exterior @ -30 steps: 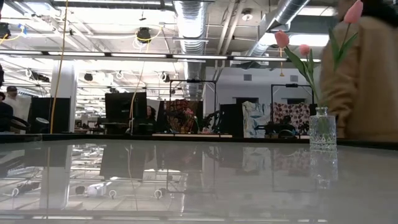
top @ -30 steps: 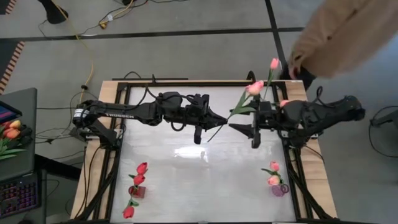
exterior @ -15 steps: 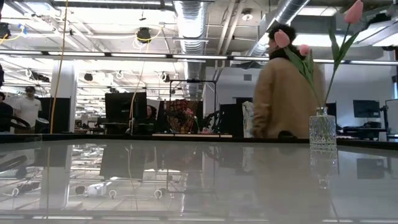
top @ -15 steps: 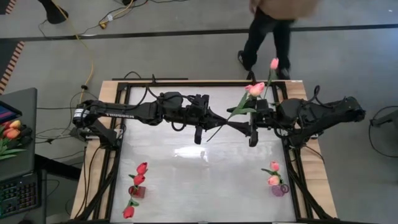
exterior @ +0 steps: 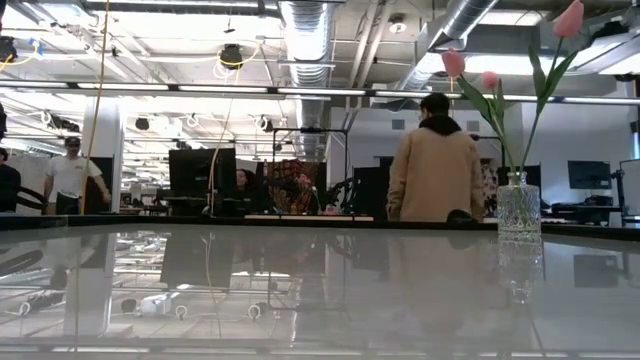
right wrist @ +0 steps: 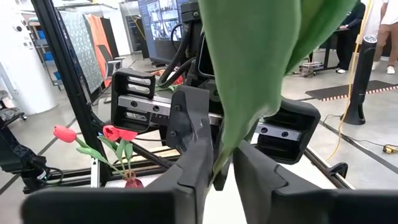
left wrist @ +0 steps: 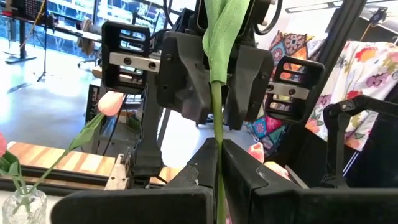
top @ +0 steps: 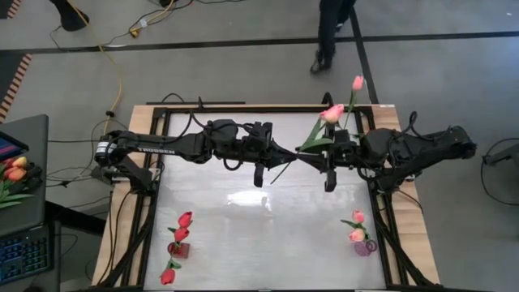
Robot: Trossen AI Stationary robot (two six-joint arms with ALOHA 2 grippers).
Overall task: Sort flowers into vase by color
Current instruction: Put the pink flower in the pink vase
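Observation:
A pink tulip [top: 332,113] hangs in mid-air over the table's far half. Its thin green stem slants down toward the near left. My left gripper [top: 289,155] reaches in level from the left and is shut on that stem. Facing it from the right, my right gripper [top: 309,160] is closing on the same flower a little nearer the head. A clear glass vase [exterior: 518,208] at the far right holds pink tulips [exterior: 453,62] by their stems. Neither gripper shows in the low view. My left gripper pinches the tulip's stem [left wrist: 217,167] between its two fingers, on the stem's lower half. The fingers come level from the table's left and lie across the stem. The flower is clear of the table, slanting with its head toward the far right. My right gripper is closing on the stem together with the base of a green leaf [right wrist: 219,163] between its two fingers. The fingers come level from the table's right, across the stem, close to my left gripper's fingertips. The leaf [right wrist: 261,68] stands up in front of the camera.
A red vase [top: 178,248] with red tulips [top: 185,219] stands near the front left. A purple vase [top: 363,247] with pink tulips [top: 358,217] stands near the front right. A person [exterior: 435,160] stands beyond the far edge.
My right gripper is closing on the tulip's stem beside my left gripper, without shifting. The tulip has stayed where it was, held by my left gripper. The person at the table's far right corner has walked off, away from the table.

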